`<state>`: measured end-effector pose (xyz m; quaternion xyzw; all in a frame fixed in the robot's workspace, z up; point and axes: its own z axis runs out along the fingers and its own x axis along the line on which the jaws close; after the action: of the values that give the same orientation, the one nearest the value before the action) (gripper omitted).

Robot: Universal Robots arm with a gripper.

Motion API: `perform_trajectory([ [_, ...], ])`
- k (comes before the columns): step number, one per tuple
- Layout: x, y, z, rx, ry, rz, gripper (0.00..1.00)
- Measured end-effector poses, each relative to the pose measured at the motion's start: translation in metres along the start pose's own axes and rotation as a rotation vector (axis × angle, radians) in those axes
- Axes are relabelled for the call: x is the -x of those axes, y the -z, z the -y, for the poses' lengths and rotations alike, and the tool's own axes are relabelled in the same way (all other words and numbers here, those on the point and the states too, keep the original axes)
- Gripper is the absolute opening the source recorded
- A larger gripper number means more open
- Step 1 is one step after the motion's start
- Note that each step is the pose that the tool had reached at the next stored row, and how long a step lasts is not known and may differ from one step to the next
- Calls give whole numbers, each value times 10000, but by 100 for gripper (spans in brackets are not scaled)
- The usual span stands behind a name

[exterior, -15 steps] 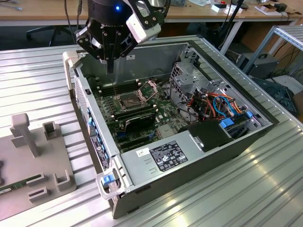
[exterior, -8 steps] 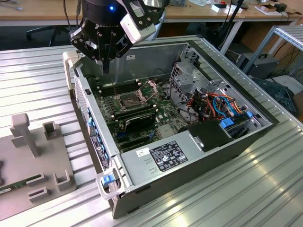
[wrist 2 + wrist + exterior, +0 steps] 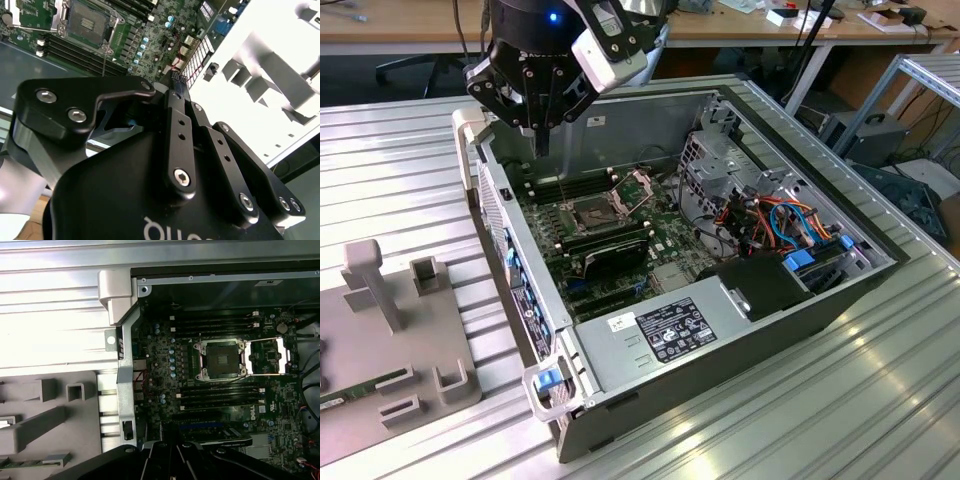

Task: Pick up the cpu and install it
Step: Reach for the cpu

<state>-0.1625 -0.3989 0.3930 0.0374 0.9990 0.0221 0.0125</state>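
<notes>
The gripper [image 3: 542,143] hangs above the open computer case [image 3: 720,330], over its far corner at the exterior view's left; its fingers [image 3: 176,107] are drawn together, and nothing sits between them; where the cpu lies, and how it looks, I cannot tell; the socket [image 3: 222,359] stands uncovered, its dark contact field bare, its hinged plate [image 3: 267,356] swung aside; black memory sticks [image 3: 220,390] flank it; a grey fixture [image 3: 420,340] rests left of the case.
</notes>
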Motion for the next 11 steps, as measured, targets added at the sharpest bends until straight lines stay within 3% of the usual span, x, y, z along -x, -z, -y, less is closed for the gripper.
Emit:
perform_trajectory([
  [11, -38, 1, 3, -1, 0, 0, 11],
])
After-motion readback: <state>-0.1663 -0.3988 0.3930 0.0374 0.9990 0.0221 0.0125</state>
